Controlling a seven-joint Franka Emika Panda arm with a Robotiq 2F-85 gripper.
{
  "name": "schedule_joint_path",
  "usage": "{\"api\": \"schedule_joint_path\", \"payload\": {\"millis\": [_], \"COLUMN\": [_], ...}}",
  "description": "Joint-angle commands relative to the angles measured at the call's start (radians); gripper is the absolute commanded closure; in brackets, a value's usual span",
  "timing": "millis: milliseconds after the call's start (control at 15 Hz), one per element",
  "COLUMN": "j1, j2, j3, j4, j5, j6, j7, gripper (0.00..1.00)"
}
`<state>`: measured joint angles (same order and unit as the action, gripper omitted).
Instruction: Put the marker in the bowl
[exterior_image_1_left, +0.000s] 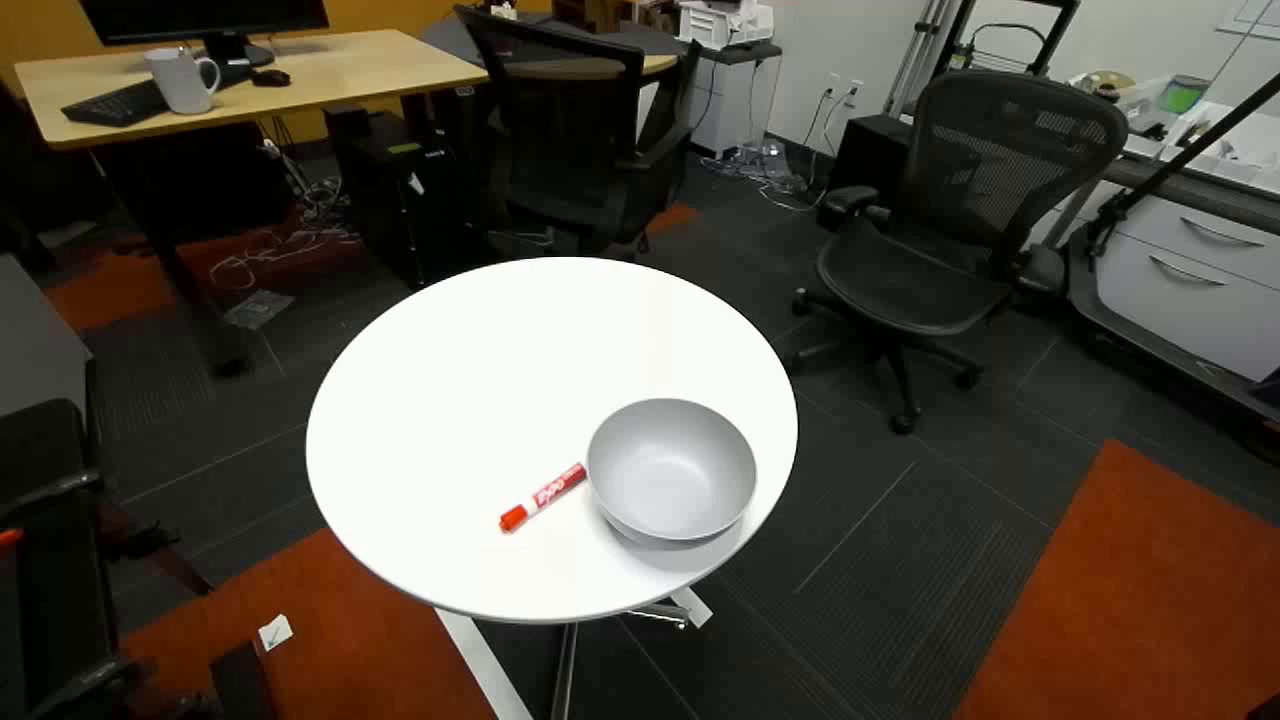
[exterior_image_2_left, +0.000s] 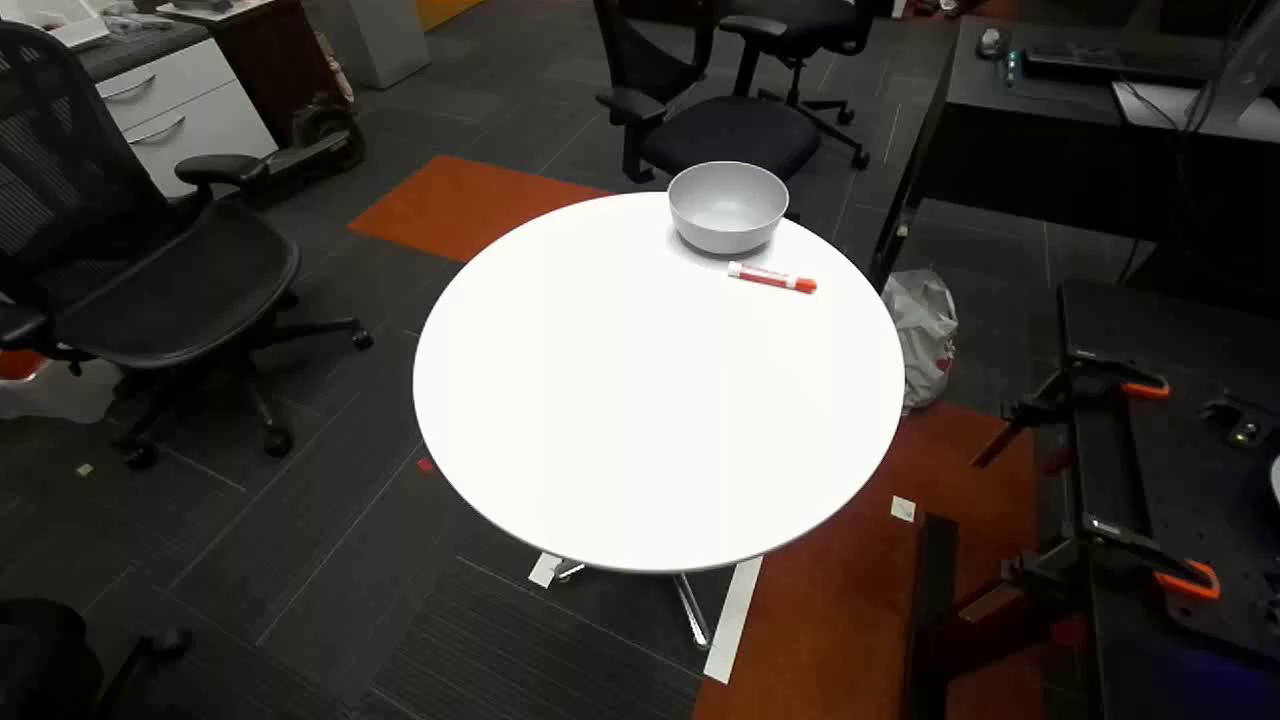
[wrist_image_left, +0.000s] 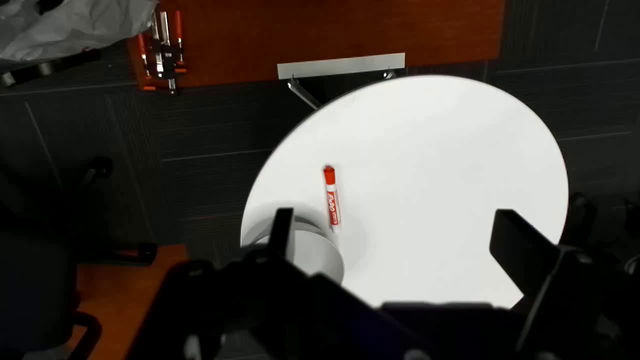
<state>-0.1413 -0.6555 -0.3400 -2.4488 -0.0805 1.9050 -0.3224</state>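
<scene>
A red marker (exterior_image_1_left: 543, 497) with a whitish end lies on a round white table (exterior_image_1_left: 450, 380), close beside the grey bowl (exterior_image_1_left: 672, 470). In an exterior view the marker (exterior_image_2_left: 772, 278) lies just in front of the bowl (exterior_image_2_left: 728, 207), which stands upright near the table's edge. My gripper (wrist_image_left: 395, 212) shows only in the wrist view. It is open and empty, with its fingers wide apart, above the table. There the marker (wrist_image_left: 332, 200) lies ahead of the left finger, and that finger hides part of the bowl (wrist_image_left: 317, 255).
The table's round edge (exterior_image_2_left: 650, 570) drops to the dark floor. Office chairs (exterior_image_1_left: 980, 200) stand around it. A black bench with orange-tipped clamps (exterior_image_2_left: 1150, 480) stands beside the table. A desk with a white mug (exterior_image_1_left: 183, 80) is farther off.
</scene>
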Motion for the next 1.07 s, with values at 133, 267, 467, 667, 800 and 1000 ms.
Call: {"api": "schedule_joint_path", "payload": {"millis": [133, 267, 467, 667, 800, 1000], "j1": [-0.014, -0.014, -0.012, 0.003, 0.008, 0.004], "j2": [0.004, 0.004, 0.021, 0.074, 0.125, 0.211], "j3": [0.011, 0.011, 0.012, 0.001, -0.002, 0.012], "j4": [0.002, 0.002, 0.004, 0.0, -0.006, -0.027], "j5": [0.009, 0.009, 0.01, 0.018, 0.024, 0.017], "j6": [-0.002, -0.002, 0.023, 0.108, 0.165, 0.254], "j7": [-0.008, -0.008, -0.001, -0.019, -0.029, -0.021], "gripper": [0.0, 0.0, 0.0, 0.0, 0.0, 0.0]}}
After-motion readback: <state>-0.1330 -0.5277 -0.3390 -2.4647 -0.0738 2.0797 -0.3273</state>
